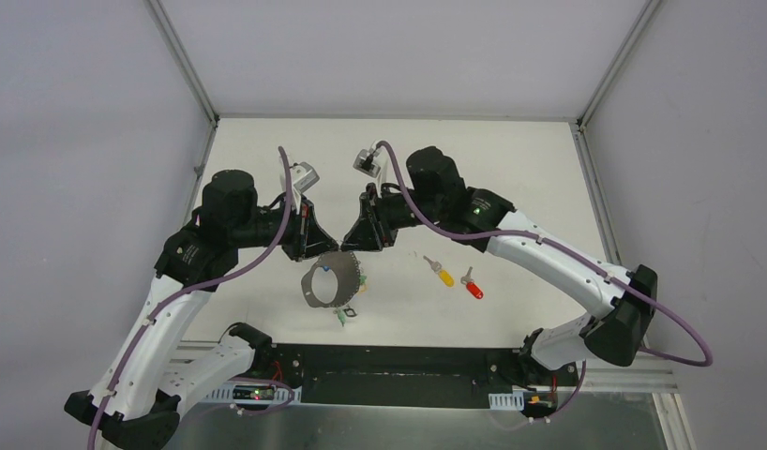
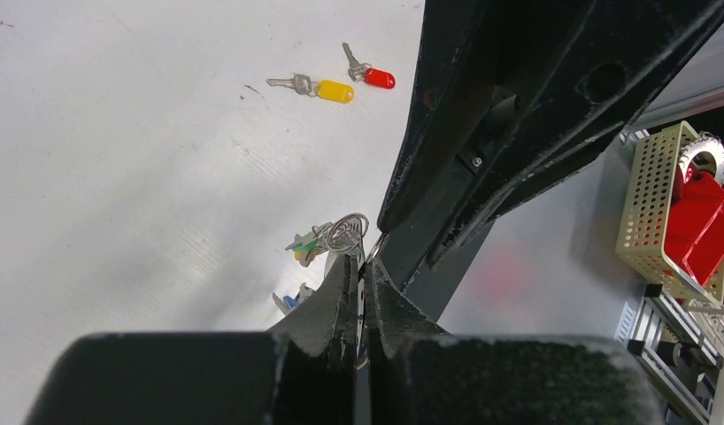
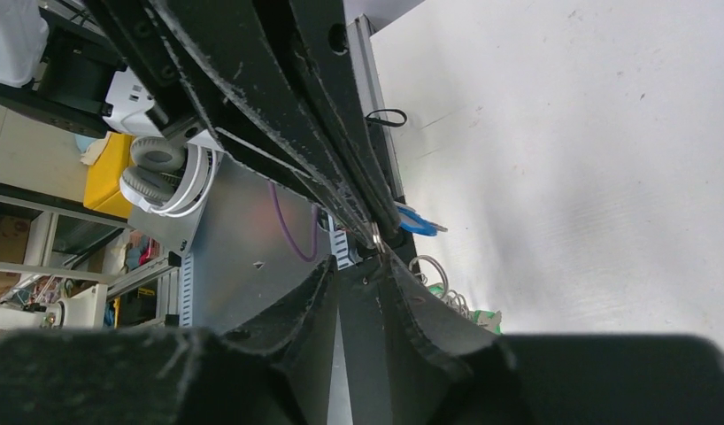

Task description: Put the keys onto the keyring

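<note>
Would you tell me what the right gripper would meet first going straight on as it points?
Probably the thin grey metal keyring directly ahead, the left gripper close behind; depth unclear.

The top external camera looks down from above and behind the arm bases, far enough back to take in the whole white counter (image 1: 511,178) and both arms. Each wrist camera sits close behind its own fingers. The left gripper (image 2: 362,266) view faces the right arm and the yellow key (image 2: 335,91), which the top view also shows. The right gripper (image 3: 369,257) view faces the left arm and the counter's edge. All three views overlap near the keyring (image 1: 311,297).
</note>
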